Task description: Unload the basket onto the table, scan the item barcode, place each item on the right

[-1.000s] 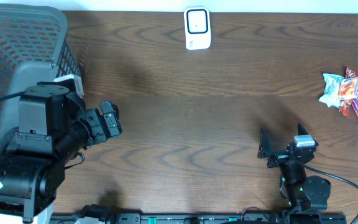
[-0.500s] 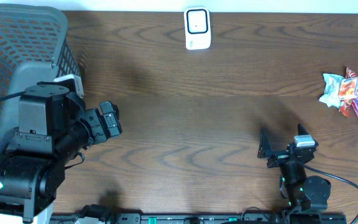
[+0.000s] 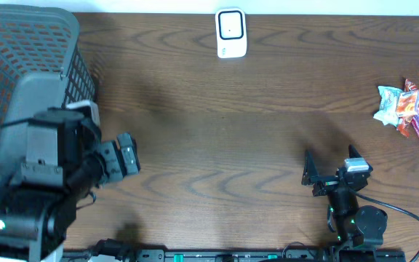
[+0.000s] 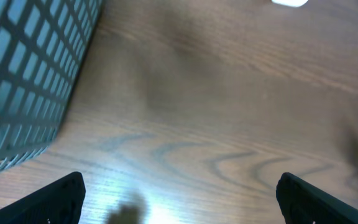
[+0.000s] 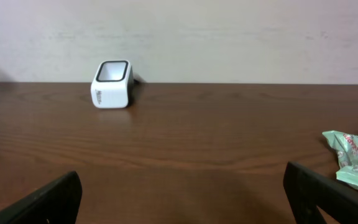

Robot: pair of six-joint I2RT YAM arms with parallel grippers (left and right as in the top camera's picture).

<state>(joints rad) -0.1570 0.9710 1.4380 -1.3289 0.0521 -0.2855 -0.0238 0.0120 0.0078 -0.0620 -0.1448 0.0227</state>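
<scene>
The white barcode scanner (image 3: 230,33) stands at the table's far edge, its dark window up; in the right wrist view the scanner (image 5: 112,84) is ahead on the left. Snack packets (image 3: 406,109) lie in a pile at the far right, and a mint-green packet (image 5: 353,158) shows at the right edge of the right wrist view. My left gripper (image 3: 130,154) hangs open over bare wood beside the basket, nothing between its fingers (image 4: 58,200). My right gripper (image 3: 331,167) is open near the front edge, also holding nothing, well short of the packets.
A grey mesh basket (image 3: 28,65) fills the far left corner, and the basket wall (image 4: 23,74) stands close on the left in the left wrist view. The left arm's body covers part of it. A pale wall rises behind the table.
The left arm has shifted slightly toward the front edge, its gripper still open. The right arm, the scanner and the packets have not moved.
</scene>
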